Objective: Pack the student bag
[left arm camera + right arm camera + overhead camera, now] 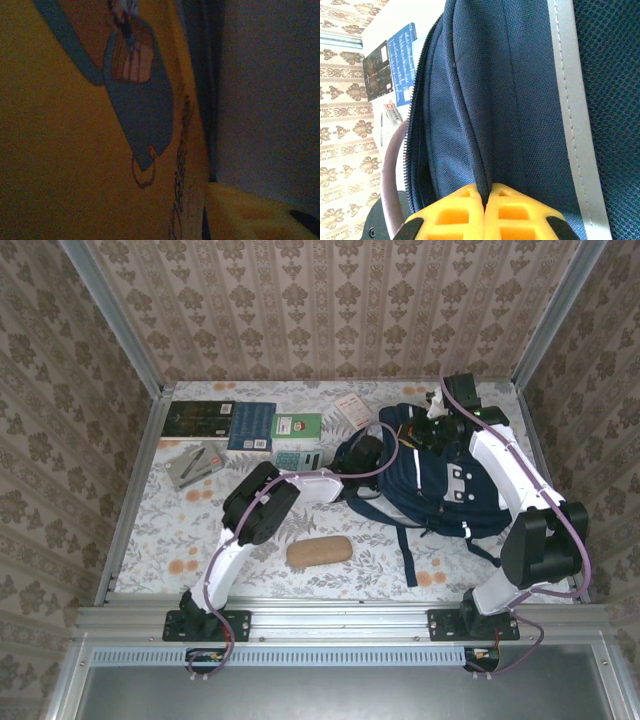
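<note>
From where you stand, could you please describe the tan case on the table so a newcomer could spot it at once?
Start at the navy student bag on the right half of the table, then look left toward the near edge. Beside the white link of the left arm lies a tan case, rounded and oblong, by itself; the books along the far edge are flat, printed rectangles.

Overhead view bright, sharp — left wrist view dim, grainy.

Navy student bag [425, 502], white stripes; floral-patterned tabletop [160, 522].
</note>
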